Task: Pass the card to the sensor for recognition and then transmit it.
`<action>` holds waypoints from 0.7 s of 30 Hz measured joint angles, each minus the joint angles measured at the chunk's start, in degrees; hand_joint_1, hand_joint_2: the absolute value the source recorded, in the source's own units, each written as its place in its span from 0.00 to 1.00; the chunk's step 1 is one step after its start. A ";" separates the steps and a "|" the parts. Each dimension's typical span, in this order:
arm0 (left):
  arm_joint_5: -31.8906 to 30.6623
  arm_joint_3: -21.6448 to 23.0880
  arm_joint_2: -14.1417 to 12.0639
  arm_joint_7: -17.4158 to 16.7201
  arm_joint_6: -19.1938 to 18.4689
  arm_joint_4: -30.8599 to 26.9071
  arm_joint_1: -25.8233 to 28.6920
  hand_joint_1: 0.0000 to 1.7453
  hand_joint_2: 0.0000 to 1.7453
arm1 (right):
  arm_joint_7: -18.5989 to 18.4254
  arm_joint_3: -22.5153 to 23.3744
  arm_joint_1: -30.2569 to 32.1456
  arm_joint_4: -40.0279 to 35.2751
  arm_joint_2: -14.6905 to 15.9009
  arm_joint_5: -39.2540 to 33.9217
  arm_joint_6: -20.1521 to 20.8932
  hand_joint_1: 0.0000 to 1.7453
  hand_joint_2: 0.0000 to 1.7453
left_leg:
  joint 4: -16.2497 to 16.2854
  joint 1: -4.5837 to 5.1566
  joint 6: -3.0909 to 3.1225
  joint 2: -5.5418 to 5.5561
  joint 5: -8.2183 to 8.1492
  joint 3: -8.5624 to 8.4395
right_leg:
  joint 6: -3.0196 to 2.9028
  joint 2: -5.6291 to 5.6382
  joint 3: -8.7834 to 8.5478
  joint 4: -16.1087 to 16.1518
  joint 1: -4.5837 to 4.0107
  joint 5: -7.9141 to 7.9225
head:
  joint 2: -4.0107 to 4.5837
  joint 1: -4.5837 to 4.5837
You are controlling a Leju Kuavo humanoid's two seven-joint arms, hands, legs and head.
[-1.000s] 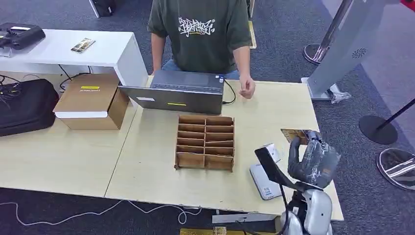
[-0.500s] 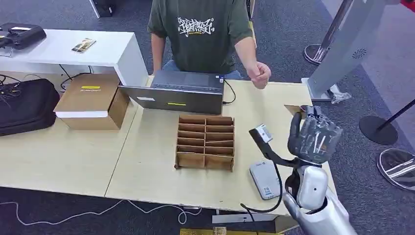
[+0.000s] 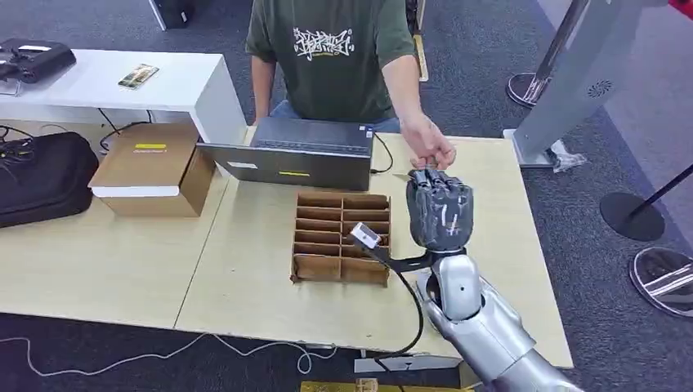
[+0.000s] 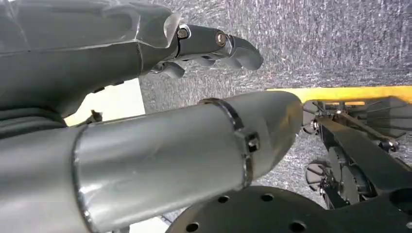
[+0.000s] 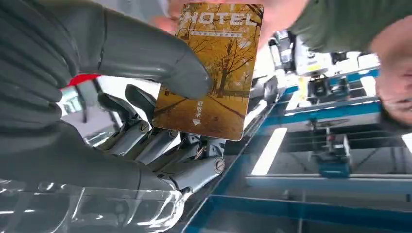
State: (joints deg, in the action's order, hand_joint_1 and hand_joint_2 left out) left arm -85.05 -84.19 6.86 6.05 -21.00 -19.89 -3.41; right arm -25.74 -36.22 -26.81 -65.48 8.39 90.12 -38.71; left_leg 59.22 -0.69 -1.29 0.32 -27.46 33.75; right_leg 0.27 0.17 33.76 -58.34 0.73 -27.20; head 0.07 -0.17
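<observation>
My right hand (image 3: pixel 439 209) is raised over the table in front of the person, its back toward the head view. It pinches a golden card (image 5: pixel 214 73) printed HOTEL between thumb and fingers (image 5: pixel 160 58). The person's hand (image 3: pixel 429 149) reaches down to my hand's far side, and its fingertips (image 5: pixel 221 4) meet the card's far edge. The grey card reader (image 3: pixel 422 292) lies on the table, mostly behind my right forearm. My left hand (image 4: pixel 218 43) hangs beside my body above the carpet, holding nothing, fingers loosely extended.
A cardboard divider box (image 3: pixel 343 237) stands mid-table, just left of my right hand. Behind it is an open laptop (image 3: pixel 302 151) with its cable. A closed cardboard box (image 3: pixel 151 167) and a black bag (image 3: pixel 41 175) sit at the left. A grey kiosk stand (image 3: pixel 572 82) rises at the right.
My right hand has swung up and left from the table's right edge toward the person, carrying the card. The person's hand came down to meet the card.
</observation>
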 joint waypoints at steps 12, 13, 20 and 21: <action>-1.35 1.55 -0.85 -0.77 0.48 0.94 -0.26 0.00 0.00 | 4.22 2.93 -9.53 12.85 -8.76 0.00 -0.04 1.00 1.00 | 0.01 0.02 -0.02 -0.01 0.01 0.00 | 0.00 0.02 0.00 -0.01 0.01 0.01 | 0.00 -0.04; -1.40 1.62 -0.98 -0.83 0.63 1.03 -0.34 0.00 0.00 | 4.24 3.08 -10.16 13.61 -9.10 0.00 -0.04 1.00 1.00 | 0.01 0.02 -0.02 -0.01 0.01 0.00 | 0.00 0.02 0.00 -0.01 0.01 0.01 | 0.00 -0.04; -1.97 2.69 -1.33 -0.92 0.87 1.49 -0.63 0.00 0.00 | 4.35 4.02 -14.62 18.29 -11.05 0.00 -0.04 1.00 1.00 | 0.01 0.02 -0.02 0.00 0.01 0.00 | 0.00 0.02 0.01 -0.01 0.01 0.01 | 0.00 -0.04; -2.05 2.84 -1.33 -0.90 0.87 1.49 -0.63 0.00 0.00 | 4.28 4.13 -15.21 18.87 -11.18 0.00 -0.04 1.00 1.00 | 0.01 0.02 -0.02 -0.01 0.01 0.00 | 0.00 0.02 0.01 -0.01 0.01 0.01 | 0.00 -0.04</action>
State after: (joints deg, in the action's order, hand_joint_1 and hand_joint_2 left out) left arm -87.10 -81.35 5.53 5.16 -20.13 -18.40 -4.04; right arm -21.46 -32.09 -42.02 -46.60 -2.80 90.12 -38.75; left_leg 59.23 -0.67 -1.31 0.31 -27.45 33.75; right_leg 0.27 0.19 33.76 -58.35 0.74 -27.19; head 0.07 -0.22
